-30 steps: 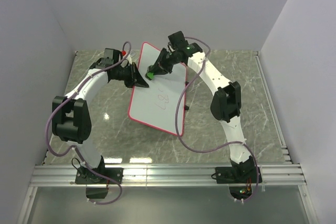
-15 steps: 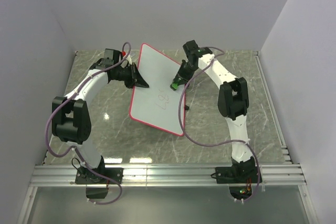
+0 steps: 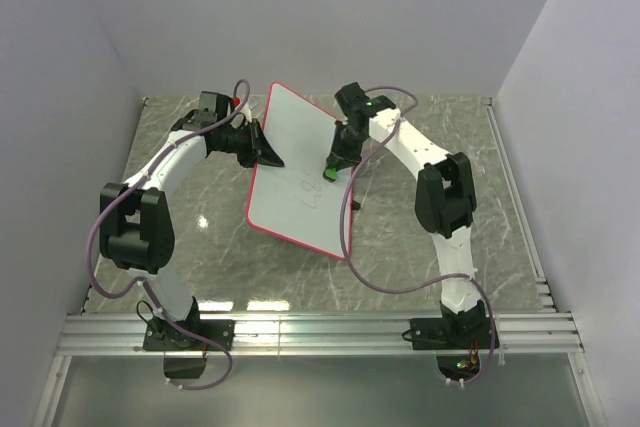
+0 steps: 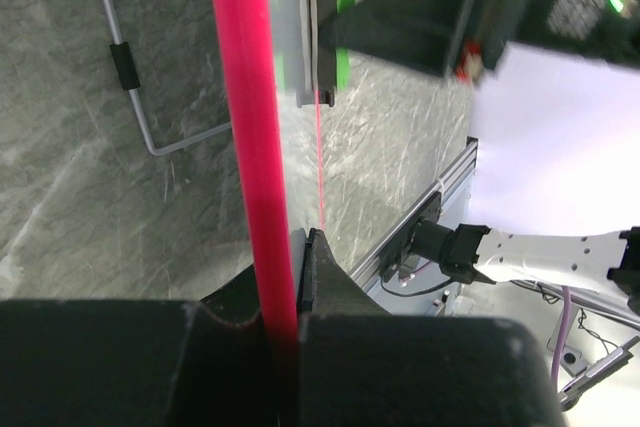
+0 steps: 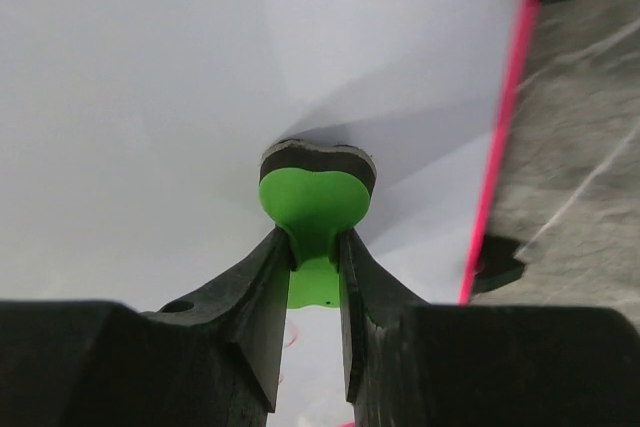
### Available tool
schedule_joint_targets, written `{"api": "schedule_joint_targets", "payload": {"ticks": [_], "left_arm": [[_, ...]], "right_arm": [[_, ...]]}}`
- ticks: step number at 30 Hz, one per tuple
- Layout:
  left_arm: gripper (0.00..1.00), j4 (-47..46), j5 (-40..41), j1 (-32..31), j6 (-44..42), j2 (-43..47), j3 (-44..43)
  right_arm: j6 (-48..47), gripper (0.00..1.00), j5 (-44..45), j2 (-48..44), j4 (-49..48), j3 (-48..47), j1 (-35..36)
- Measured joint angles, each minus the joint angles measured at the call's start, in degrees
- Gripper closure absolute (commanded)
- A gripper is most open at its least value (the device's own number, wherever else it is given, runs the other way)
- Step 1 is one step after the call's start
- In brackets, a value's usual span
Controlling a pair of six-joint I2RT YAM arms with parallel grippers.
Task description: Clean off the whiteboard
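Grey marbled table (image 3: 200,227), plain pale walls (image 3: 330,7) around it. The whiteboard (image 3: 290,202) is tilted over it between the arms, its red left rim pinched tight in the left gripper (image 3: 268,154). The right gripper (image 3: 336,160) clamps a green eraser (image 5: 316,202) against the board's right side, just beyond faint red handwriting (image 3: 307,196) too small to read

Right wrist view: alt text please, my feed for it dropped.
The right claw grips a green eraser by its stem, its dark pad flat against the whiteboard. The board's red rim runs down the right side, with grey marbled table beyond.
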State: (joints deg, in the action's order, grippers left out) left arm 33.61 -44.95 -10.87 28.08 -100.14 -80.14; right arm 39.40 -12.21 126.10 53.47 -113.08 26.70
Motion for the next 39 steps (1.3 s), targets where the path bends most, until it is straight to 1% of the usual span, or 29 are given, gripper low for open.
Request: {"api": "schedule_joint_targets", "payload": {"ticks": [6,10,21,25,29,33,39], "left_arm": [[1.0,0.1,0.2,0.0,-0.5,0.0,0.0],[1.0,0.0,0.0,-0.1,-1.7,0.0,0.0],[1.0,0.1,0.0,-0.2,-2.4,0.1,-0.1],[1.0,0.1,0.0,-0.7,-2.8,0.1,-0.5],[1.0,0.4,0.3,-1.4,-3.7,0.0,-1.1],[1.0,0.8,0.5,-1.8,-4.2,-0.4,-1.8],[1.0,1.0,0.7,-1.8,-4.2,-0.5,-1.9]], "right_arm": [[-3.4,1.0,-0.3,-0.4,4.4,-7.3,6.3],[-4.5,1.0,-1.8,-1.3,5.1,-9.7,9.5],[-7.6,1.0,-4.0,-2.0,4.7,-10.1,10.6],[-9.1,1.0,-4.9,-5.0,1.6,-6.2,12.2],[-10.4,1.0,-4.5,-9.5,-2.2,1.4,13.4],[-10.7,1.0,-5.3,-12.8,-4.9,9.0,13.2],[-10.2,1.0,-6.9,-13.6,-6.0,13.8,11.1]]}}
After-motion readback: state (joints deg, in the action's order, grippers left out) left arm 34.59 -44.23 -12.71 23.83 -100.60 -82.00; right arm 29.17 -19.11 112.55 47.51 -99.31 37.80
